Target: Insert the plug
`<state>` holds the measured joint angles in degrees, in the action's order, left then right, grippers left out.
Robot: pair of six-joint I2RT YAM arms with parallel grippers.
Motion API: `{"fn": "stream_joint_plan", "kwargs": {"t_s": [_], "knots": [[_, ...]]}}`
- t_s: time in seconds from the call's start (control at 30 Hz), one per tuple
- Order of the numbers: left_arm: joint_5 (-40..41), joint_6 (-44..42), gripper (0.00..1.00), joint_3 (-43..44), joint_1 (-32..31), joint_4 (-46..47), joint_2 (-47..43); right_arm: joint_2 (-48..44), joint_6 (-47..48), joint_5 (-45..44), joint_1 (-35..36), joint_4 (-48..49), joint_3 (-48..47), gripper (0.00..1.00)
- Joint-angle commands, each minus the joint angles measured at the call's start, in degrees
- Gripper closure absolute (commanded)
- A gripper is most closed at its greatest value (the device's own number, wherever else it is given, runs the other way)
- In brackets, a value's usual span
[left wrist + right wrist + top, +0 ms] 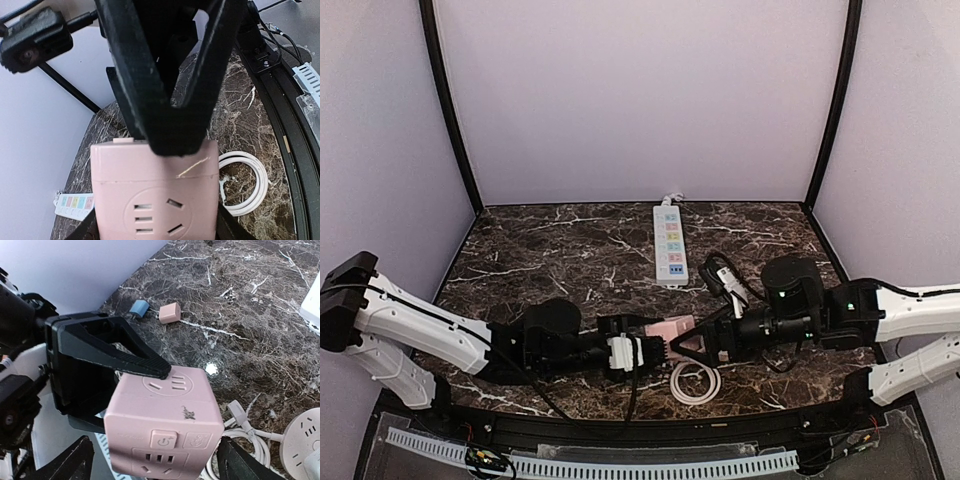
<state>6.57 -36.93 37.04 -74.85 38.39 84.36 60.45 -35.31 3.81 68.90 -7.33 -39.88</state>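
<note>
While the left fingers clamp the cube at bottom centre, the right fingers gape around it, holding nothing. With the plug lying loose lower right, that single hold could let the cube twist.

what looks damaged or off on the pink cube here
The pink socket cube has a small dark scratch-like mark on one face, near the edge above its buttons. A similar thin scratch near an edge shows in the left wrist view. Whether it is a crack, a scuff or dirt cannot be told. Nothing else stands out.
</note>
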Motion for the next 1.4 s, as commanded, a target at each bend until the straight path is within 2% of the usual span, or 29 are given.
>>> {"fn": "stream_joint_plan", "kwargs": {"t_s": [0.0, 0.23, 0.4, 0.5, 0.63, 0.93, 1.13, 1.37], "knots": [[-2.0, 1.9, 0.81, -0.3, -0.1, -4.1, -4.4, -3.8, 5.2, -0.6, 0.1, -3.3, -3.1, 0.04], [-5.8, 4.0, 0.89, -0.3, 0.2, -12.4, -8.6, -12.5, 10.9, -4.3, 0.1, -6.3, -2.7, 0.01], [-16.3, 9.3, 0.91, 1.5, 2.5, -18.9, -11.9, -12.6, 18.4, -9.1, 0.1, -3.5, -4.0, 0.01], [-22.9, 11.7, 0.92, 2.4, 5.2, -22.1, -13.2, -9.1, 26.0, -9.4, 0.2, -3.8, -6.6, 0.02], [-36.6, 17.3, 0.93, 3.3, 11.3, -23.7, -14.3, -5.5, 34.5, -6.9, 0.1, -6.1, -10.2, 0.02], [-47.0, 21.3, 0.93, 4.4, 16.9, -25.7, -15.0, -7.1, 61.3, -2.9, 2.2, 0.5, -4.9, 0.01], [-60.3, 27.6, 0.92, 7.1, 19.9, -25.8, -12.7, -8.1, 80.4, 0.8, 4.6, 1.7, -1.5, 0.01], [-70.2, 34.5, 0.92, 10.8, 20.2, -24.7, -8.3, -4.5, 87.2, -0.3, 7.1, 0.0, -4.3, 0.01]]}}
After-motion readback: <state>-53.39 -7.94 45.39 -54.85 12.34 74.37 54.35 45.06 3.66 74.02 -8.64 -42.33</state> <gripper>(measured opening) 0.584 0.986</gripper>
